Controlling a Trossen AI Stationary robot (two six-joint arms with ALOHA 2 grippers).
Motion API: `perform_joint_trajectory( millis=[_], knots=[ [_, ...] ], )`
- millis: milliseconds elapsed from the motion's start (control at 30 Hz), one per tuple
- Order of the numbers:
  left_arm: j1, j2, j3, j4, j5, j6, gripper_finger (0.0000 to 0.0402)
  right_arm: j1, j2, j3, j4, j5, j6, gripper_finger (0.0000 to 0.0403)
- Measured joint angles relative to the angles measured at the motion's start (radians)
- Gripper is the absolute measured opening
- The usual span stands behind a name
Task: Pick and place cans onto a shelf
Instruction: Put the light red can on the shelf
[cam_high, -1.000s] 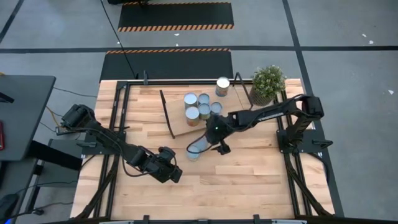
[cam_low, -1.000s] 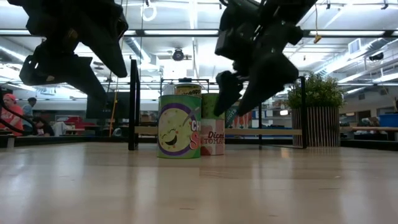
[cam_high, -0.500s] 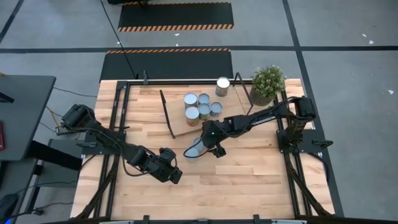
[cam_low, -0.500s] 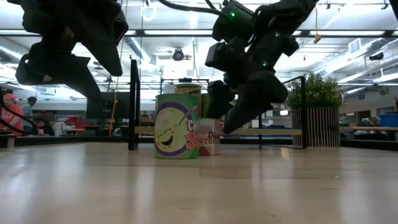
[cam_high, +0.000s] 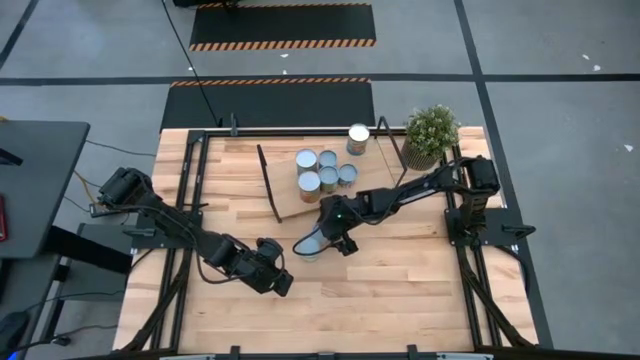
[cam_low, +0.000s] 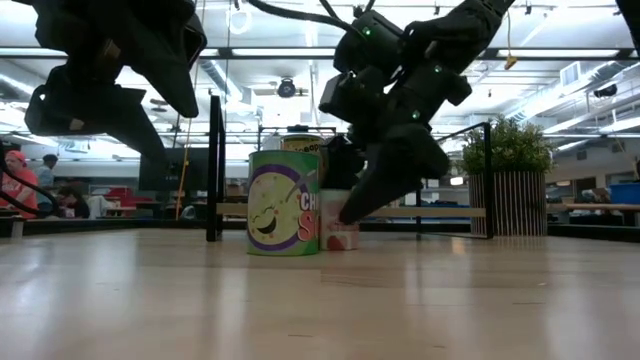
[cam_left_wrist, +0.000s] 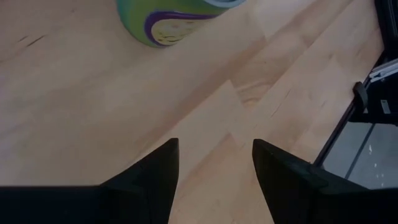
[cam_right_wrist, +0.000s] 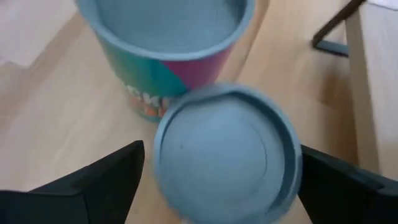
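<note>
Worktop of pale butcher-block; workshop room behind. Right gripper has descended, fingers wide around tomato can near the centre; shelf behind it holds five cans.

Five cans are standing upright in a tight cluster on the pale wooden shelf, silvery tops facing up. Another can is standing alone just beyond the shelf. Two more are sitting side by side off the shelf's near edge: a green-labelled can and a blue-topped one.
</note>
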Motion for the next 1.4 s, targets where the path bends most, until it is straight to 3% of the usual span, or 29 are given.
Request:
perform_joint_trajectory(
  millis=[233, 400, 667, 867, 1033, 1167, 1400],
  knots=[
    [0.0, 0.0, 0.0, 0.001, 0.0, -0.001, 0.0211, 0.005, 0.004, 0.0, 0.008, 0.003, -0.009, 0.0337],
    [0.0, 0.0, 0.0, 0.001, 0.0, -0.001, 0.0211, 0.005, -0.04, 0.0, -0.082, 0.084, 0.008, 0.03],
    [-0.001, 0.0, 0.0, 0.007, 0.0, -0.002, 0.0211, -0.014, -0.301, -0.006, -0.399, 0.119, 0.129, 0.0299],
    [0.0, 0.0, 0.0, 0.004, 0.0, -0.001, 0.0211, -0.099, -0.527, -0.14, -0.379, 0.134, 0.199, 0.0299],
    [0.0, 0.0, -0.001, 0.0, 0.0, 0.0, 0.0211, -0.191, -0.623, -0.201, -0.422, 0.16, 0.2, 0.0299],
    [0.0, 0.0, -0.001, 0.001, 0.0, 0.0, 0.0211, -0.238, -0.628, -0.18, -0.482, 0.161, 0.18, 0.0299],
    [0.0, 0.0, -0.001, 0.001, 0.0, 0.002, 0.0211, -0.327, -0.506, -0.135, -0.519, 0.203, 0.096, 0.0299]
  ],
)
